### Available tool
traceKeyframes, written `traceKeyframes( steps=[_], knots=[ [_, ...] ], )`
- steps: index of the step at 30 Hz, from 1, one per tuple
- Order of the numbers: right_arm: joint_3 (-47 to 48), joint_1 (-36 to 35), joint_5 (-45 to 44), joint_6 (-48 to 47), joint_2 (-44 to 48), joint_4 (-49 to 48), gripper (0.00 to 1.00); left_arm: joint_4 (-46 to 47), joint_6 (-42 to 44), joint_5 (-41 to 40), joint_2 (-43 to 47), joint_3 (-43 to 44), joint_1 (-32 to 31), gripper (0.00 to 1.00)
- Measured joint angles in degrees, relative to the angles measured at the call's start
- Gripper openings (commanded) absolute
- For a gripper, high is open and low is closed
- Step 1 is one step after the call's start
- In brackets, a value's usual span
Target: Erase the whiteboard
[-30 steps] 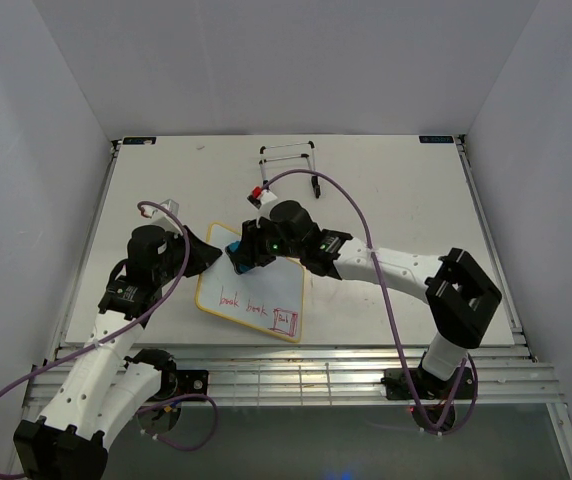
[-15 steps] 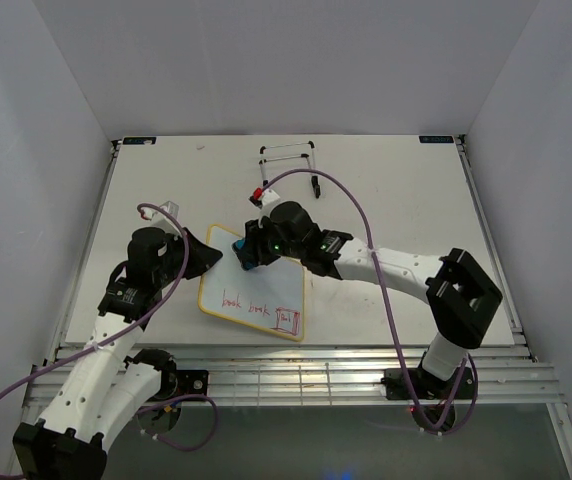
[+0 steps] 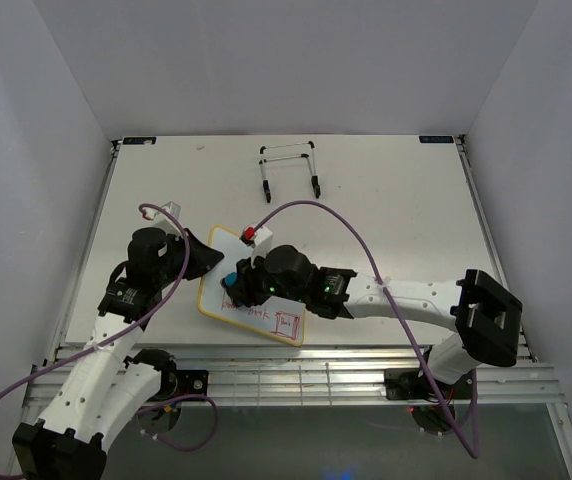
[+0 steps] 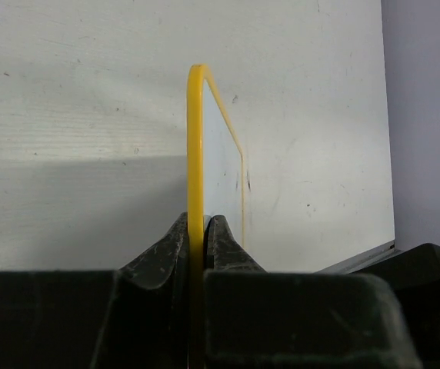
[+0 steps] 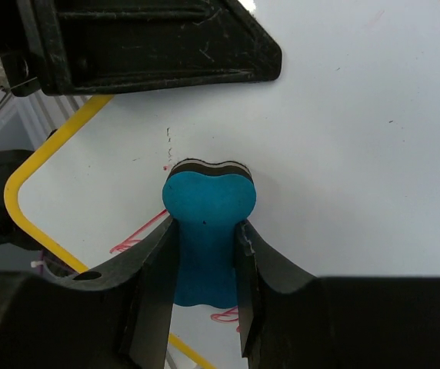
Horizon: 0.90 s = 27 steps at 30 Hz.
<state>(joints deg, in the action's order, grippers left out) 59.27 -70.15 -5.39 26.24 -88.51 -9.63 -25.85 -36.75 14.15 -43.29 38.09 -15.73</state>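
Two grippers meet at the whiteboard [image 3: 258, 314], which we find left of centre on the table [image 3: 406, 200], near its front edge, turned at a slant to that edge. Our left gripper [image 3: 206, 256] pinches the board's left rim; in the left wrist view its fingers [image 4: 175, 238] press narrowly on the yellow frame [image 4: 195, 138], seen edge-on, with the white face [image 4: 221, 165] running away from them. Our right gripper [image 3: 236, 285] reaches across from the right and clamps a blue bone-shaped eraser [image 5: 207, 223], its dark felt side pressed to the board's face near the left corner. Red strokes [image 5: 139, 237] show beside and below the eraser, and more red writing with a small box [image 3: 286, 322] runs along the board's near edge. We see a wire easel stand [image 3: 288, 165] well apart at the far side of the table.
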Motion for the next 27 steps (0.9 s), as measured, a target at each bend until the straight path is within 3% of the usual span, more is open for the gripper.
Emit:
traceKeyframes(
  steps=[7,19,27],
  knots=[
    [1.29,-2.03,-6.45,8.39,-0.52,2.01,0.08,0.04,0.39,-0.04,0.04,0.00,-0.07,0.00],
    [16.44,-4.22,-9.92,12.92,-6.54,14.38,0.08,-0.66,0.50,-0.85,0.76,0.00,-0.07,0.00],
    [11.87,-5.90,-14.10,18.29,-4.59,10.03,0.08,-1.60,-0.15,-1.97,1.53,0.00,-0.31,0.00]
  ],
)
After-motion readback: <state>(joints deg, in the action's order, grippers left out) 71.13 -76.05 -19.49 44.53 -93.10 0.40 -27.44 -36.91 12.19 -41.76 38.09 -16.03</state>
